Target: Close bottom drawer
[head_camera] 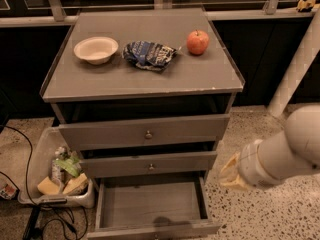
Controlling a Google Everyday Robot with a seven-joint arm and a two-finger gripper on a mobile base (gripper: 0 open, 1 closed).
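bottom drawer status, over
Gripper low, right of cabinet, touching nothing. Bottom drawer pulled out. Nothing seen blocking it.

The thick round white arm (287, 151) looks smooth. At its tip, low down, sits the pale yellow gripper (229, 174).

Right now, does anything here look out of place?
Yes: the bottom drawer is pulled far out, while the middle drawer and top drawer are almost shut. The gripper hovers beside it, at the picture's right, not touching.
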